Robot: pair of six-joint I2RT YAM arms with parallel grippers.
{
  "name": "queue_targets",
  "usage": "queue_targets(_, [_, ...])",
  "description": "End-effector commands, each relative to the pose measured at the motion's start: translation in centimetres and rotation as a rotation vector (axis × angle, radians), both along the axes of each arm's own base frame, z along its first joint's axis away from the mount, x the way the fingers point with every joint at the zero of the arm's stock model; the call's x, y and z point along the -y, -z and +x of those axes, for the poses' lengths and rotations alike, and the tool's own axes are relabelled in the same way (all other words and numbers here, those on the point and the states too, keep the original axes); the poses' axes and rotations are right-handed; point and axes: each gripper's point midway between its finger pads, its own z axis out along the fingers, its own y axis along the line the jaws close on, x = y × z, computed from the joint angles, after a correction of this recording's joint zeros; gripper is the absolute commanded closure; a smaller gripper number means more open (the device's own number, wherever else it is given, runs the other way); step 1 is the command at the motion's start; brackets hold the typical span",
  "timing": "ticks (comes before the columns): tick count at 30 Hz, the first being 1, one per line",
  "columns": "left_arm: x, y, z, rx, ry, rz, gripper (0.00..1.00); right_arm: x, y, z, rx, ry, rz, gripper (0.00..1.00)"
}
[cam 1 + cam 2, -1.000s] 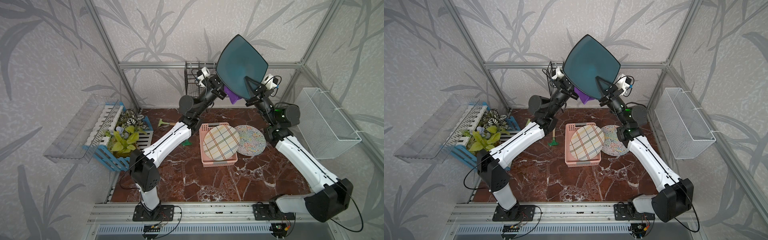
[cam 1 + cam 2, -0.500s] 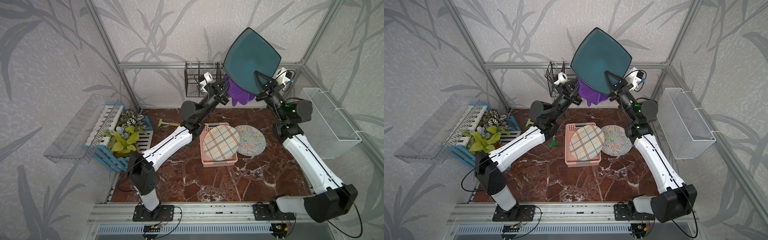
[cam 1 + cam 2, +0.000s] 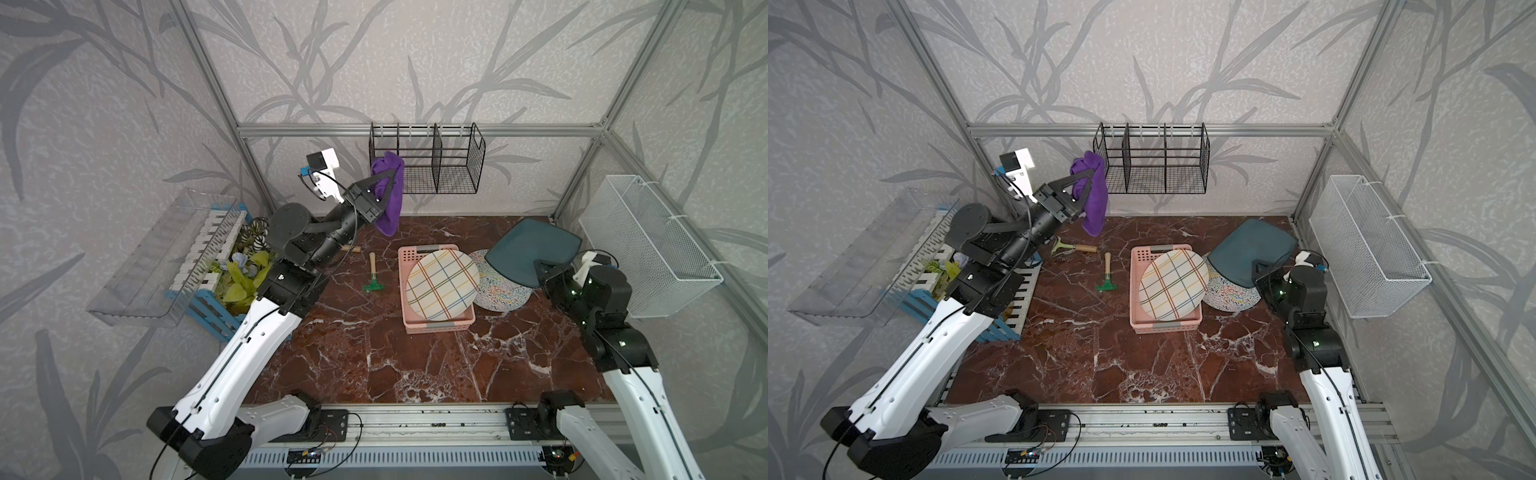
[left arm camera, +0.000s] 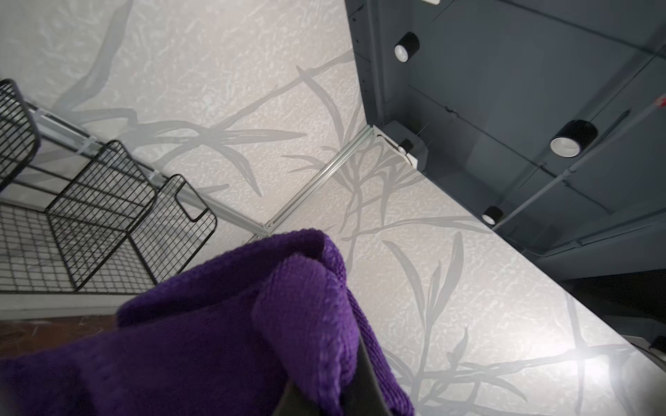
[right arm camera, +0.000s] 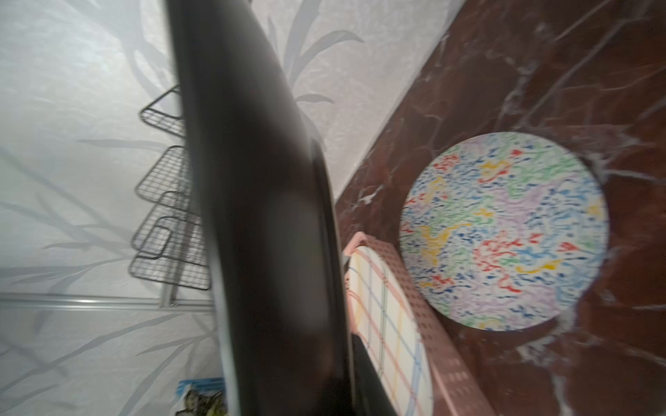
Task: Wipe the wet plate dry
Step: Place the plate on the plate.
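Purple cloth [image 3: 390, 212] is hanging pinched in the closed left hand [image 3: 392, 176], high beside the rack [image 3: 432, 166]. Right hand [image 3: 544, 266] is gripping the teal plate [image 3: 530, 249] by its edge, tilted low above the speckled plate [image 3: 498, 286] on the bench [image 3: 374, 353].

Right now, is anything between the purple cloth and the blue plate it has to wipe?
Nothing visible. The left gripper holds the cloth up by the rack; the right gripper holds the plate low, apart. Only air lies between; the basket sits nearer the front.
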Motion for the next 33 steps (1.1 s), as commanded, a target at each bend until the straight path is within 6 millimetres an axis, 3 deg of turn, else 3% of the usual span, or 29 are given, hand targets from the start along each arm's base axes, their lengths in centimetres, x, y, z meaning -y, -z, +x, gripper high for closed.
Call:
queue_targets(1, [1.5,5.0,2.2,-0.093,0.012,0.111,1.0,0.6,-0.6,1.3,0.061,0.0,-0.082,1.0])
queue_targets(24, [1.5,5.9,2.2,-0.111,0.016,0.115,1.0,-1.0,12.6,12.6,-0.054,-0.08,-0.02,1.0])
queue_targets(29, [1.3,6.0,2.1,-0.112,0.013,0.115,1.0,-1.8,15.8,13.4,-0.139,-0.117,0.029,1.0])
queue_targets(33, [1.0,6.4,1.9,-0.12,0.005,0.118,1.0,-2.4,19.9,12.7,-0.248,-0.141,0.072,0.99])
